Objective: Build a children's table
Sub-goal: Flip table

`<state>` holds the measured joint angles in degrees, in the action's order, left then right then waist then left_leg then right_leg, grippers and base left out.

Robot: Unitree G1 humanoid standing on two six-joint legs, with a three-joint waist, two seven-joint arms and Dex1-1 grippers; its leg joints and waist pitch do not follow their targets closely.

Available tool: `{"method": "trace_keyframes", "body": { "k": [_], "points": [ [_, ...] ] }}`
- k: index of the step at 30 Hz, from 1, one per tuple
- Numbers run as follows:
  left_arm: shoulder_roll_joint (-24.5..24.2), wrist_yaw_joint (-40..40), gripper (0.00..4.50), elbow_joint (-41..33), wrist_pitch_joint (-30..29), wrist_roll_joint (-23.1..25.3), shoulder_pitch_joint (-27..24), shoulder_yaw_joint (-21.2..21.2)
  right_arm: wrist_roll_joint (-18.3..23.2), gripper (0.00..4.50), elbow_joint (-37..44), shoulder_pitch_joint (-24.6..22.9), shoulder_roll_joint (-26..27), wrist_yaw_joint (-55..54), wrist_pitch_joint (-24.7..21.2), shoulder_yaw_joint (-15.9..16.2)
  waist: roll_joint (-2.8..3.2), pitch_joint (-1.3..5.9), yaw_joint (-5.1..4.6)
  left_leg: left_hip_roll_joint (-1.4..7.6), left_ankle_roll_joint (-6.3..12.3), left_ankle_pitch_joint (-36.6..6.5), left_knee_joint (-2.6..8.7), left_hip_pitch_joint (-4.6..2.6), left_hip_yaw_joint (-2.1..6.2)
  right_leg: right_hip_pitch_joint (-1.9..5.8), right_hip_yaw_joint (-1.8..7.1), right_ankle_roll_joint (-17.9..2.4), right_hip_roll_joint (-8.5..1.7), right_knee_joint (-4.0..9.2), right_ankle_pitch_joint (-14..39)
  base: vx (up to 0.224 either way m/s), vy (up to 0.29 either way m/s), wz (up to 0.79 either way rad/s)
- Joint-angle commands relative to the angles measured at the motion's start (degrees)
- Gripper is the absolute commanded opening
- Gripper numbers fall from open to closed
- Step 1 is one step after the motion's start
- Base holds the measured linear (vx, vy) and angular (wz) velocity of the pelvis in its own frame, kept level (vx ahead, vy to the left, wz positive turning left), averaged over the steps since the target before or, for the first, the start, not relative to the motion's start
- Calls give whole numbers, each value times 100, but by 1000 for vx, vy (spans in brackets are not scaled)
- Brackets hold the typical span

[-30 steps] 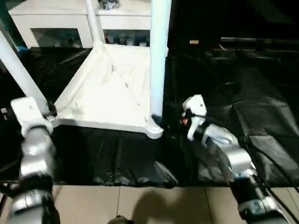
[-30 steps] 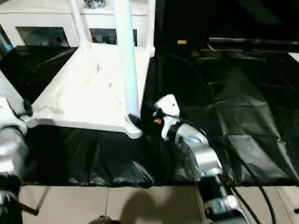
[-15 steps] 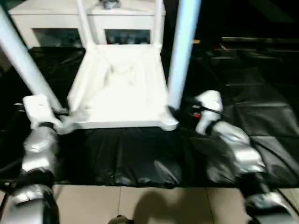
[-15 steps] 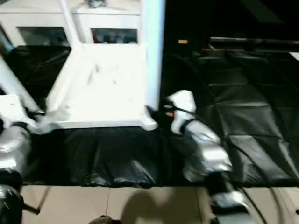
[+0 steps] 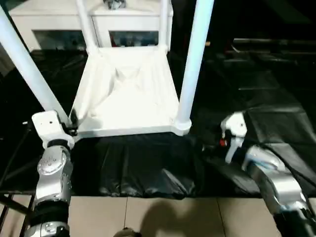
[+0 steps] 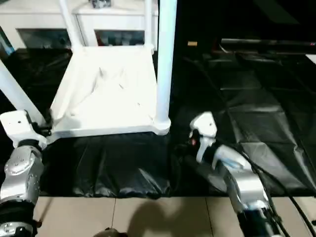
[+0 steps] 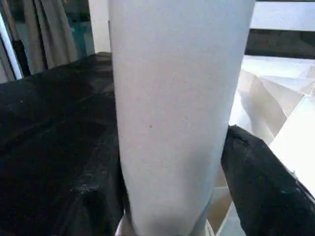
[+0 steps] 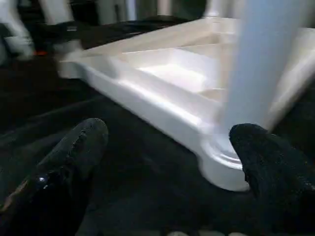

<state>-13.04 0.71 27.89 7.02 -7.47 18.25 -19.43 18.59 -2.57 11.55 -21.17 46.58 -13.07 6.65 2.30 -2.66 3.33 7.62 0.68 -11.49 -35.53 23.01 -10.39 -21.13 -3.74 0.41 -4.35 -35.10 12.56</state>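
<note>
White children's table [image 5: 129,94] lies inverted, legs [image 5: 194,59] upright.

White glass-doored cabinet [image 5: 59,29], black-draped table [image 5: 276,98], tiled floor [image 5: 163,217]

We can read no text, label, brand, number or sign anywhere in these views. The small orange patch [image 5: 205,44] on the dark far side of the counter [image 5: 276,98] may be a label, but we cannot make out any characters on it. The red mark [image 5: 223,143] on the right arm's white housing carries no lettering we can read.
</note>
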Motion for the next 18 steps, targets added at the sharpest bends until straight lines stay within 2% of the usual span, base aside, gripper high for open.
{"method": "trace_keyframes", "body": {
  "k": [1,2,3,8,9,10,11,13,15,16,18],
  "points": [
    [-34,-7,269,-47,-131,-16,24,15,40,450,127,31,-20,75,-94,63,41,303,-7,640,10,-1652,594,-174,327,121,346,-1323,-550,389,329,0,0,0],
    [-34,-7,269,-47,-131,-16,24,15,40,450,127,31,-20,75,-94,63,41,303,-7,640,10,-1652,594,-174,327,121,346,-1323,-550,389,329,0,0,0],
    [-35,-26,240,-194,-308,26,-24,97,-49,450,119,155,68,23,-181,210,63,309,-2,638,-66,-1674,597,-189,328,109,344,-1336,-541,383,282,0,0,0],
    [65,-36,208,-373,-482,27,-139,193,-202,450,-71,332,268,-67,-253,422,69,308,3,633,-105,-1664,596,-185,325,112,345,-1364,-544,367,175,0,0,0],
    [111,-28,208,-408,-524,5,-159,217,-266,450,-177,378,344,-102,-236,480,5,313,-3,638,-92,-1584,598,-173,325,125,343,-1381,-552,354,129,0,0,0],
    [191,-13,208,-467,-602,-71,-173,225,-304,450,-274,416,428,-127,-260,550,38,307,-4,632,-89,-1551,595,-168,322,116,343,-1413,-561,355,151,0,0,0],
    [263,-11,206,-533,-664,-154,-179,214,-326,450,-298,421,464,-142,-279,593,41,306,-5,635,-102,-1577,594,-178,317,108,341,-1420,-556,360,193,0,0,0],
    [413,21,204,-721,-820,-340,-203,206,-327,450,-280,409,535,-149,-362,684,17,294,20,651,-121,-1621,597,-189,306,101,356,-1413,-563,375,347,0,0,0],
    [535,34,204,-865,-975,-522,-225,172,-306,450,-229,393,561,-156,-415,730,24,295,36,650,-141,-1601,605,-184,313,101,354,-1353,-556,375,374,0,0,0],
    [623,22,204,-954,-1067,-652,-242,136,-311,450,-206,380,574,-173,-427,752,-27,291,34,653,-145,-1589,609,-183,304,104,358,-1330,-557,374,373,0,0,0],
    [679,6,204,-1012,-1123,-733,-252,112,-314,450,-191,372,583,-180,-434,762,-4,289,52,643,-114,-1535,599,-180,299,101,362,-1291,-565,388,408,0,0,0]
  ]
}}
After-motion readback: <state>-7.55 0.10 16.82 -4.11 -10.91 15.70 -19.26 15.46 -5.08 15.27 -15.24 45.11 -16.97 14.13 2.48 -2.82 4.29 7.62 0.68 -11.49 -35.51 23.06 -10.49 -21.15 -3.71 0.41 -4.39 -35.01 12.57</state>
